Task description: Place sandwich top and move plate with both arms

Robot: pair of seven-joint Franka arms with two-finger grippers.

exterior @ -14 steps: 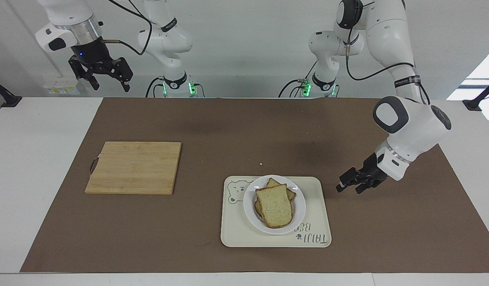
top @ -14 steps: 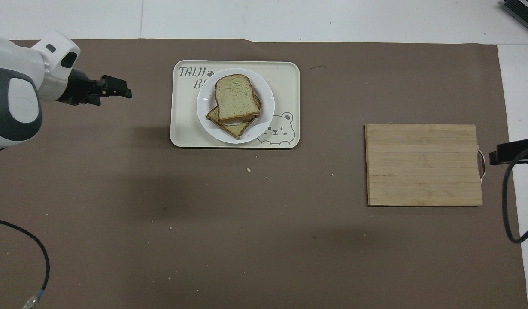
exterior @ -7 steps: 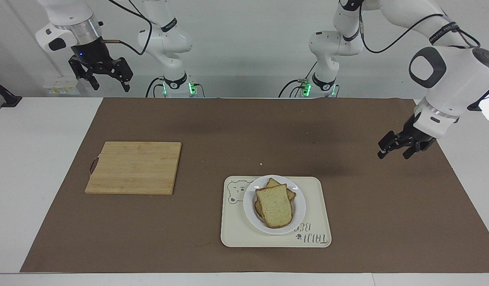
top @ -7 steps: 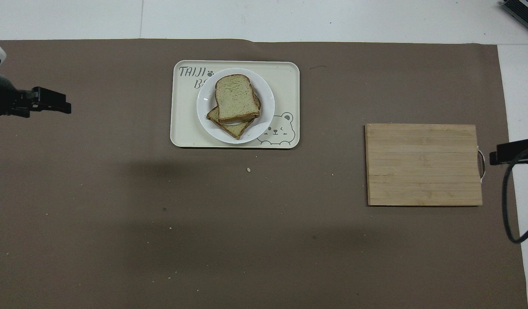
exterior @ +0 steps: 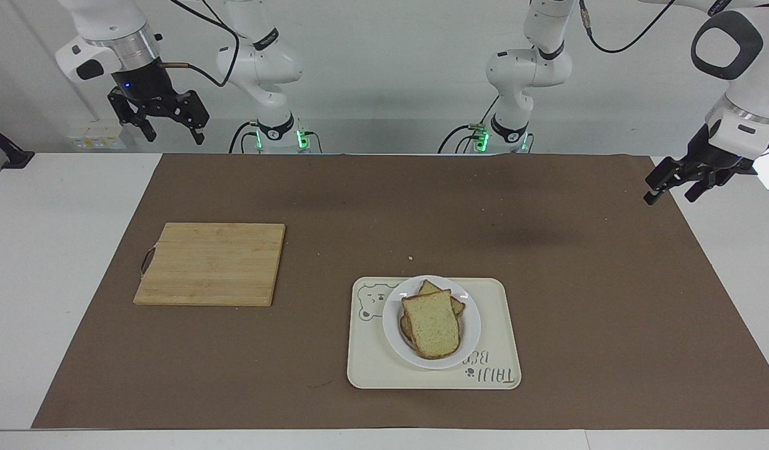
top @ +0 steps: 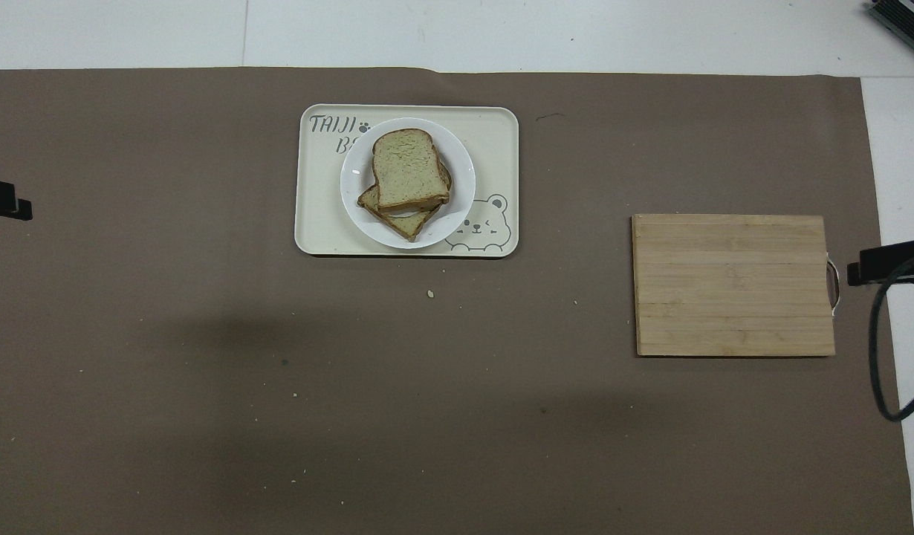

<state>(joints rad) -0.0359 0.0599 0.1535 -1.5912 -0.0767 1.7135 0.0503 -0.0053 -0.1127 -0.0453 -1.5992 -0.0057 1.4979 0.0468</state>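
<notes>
My left gripper [exterior: 672, 186] has swung up and away from the tray since a second ago: then it hung low just beside the tray's end, now it hangs high over the edge of the brown mat [exterior: 578, 312] at my left arm's end of the table, jaws spread and holding nothing. From overhead only its black tip [top: 4, 200] shows, cut off at the frame's border. Nothing else has shifted.

Working outward from my bases: my right gripper [exterior: 159, 119] waits in the air over the table's edge at my right arm's end, fingers apart and empty, where it was a second ago. Overhead, just 1 dark piece of it [top: 892, 264] pokes in beside the board's handle, with a cable looping below.

Next comes the wooden cutting board [exterior: 211, 264], bare, toward my right arm's end. A small crumb [exterior: 410, 258] lies on the mat between me and the tray.

Farthest from me is the cream tray [exterior: 372, 369] with its bear drawing. The white plate [exterior: 391, 325] sits on it and hides part of the printed lettering. On the plate the sandwich top [exterior: 431, 324] lies flat, skewed over a lower slice [exterior: 456, 306]. Only corners of that lower slice's crust peek out, and I cannot tell what lies between the 2.
</notes>
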